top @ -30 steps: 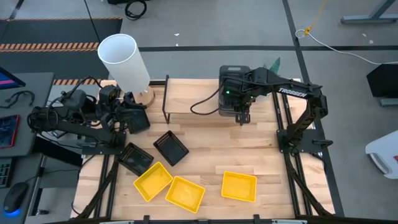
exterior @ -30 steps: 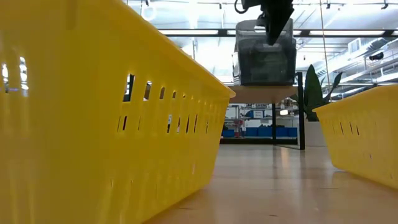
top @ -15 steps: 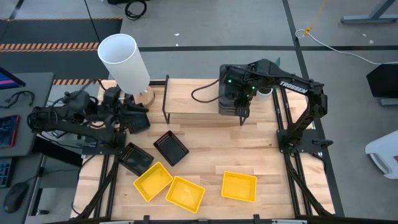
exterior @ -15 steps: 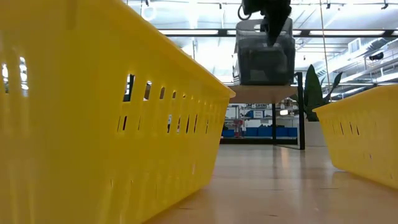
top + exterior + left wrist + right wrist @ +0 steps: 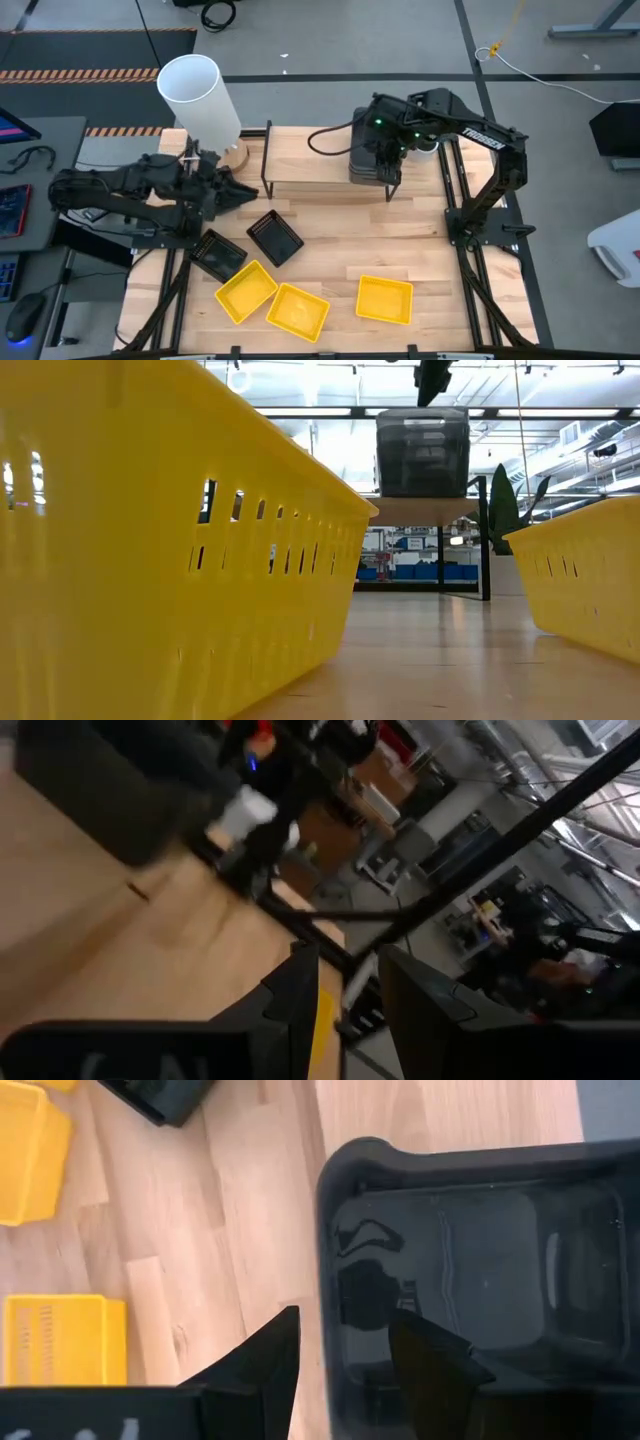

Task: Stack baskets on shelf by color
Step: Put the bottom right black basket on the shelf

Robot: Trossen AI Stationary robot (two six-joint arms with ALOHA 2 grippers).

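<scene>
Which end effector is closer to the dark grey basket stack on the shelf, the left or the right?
Right. The right end effector hovers directly above the dark grey basket stack on the shelf, empty. The left end effector sits beyond the shelf's opposite end, by the white cylinder.

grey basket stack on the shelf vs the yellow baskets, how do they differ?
The grey basket stack sits nested on the shelf; the yellow baskets lie singly on the tabletop. The grey stack is dark, the yellow ones bright. The right gripper hovers over the grey stack; no gripper is near the yellow ones. Both are shallow rectangular trays.
</scene>
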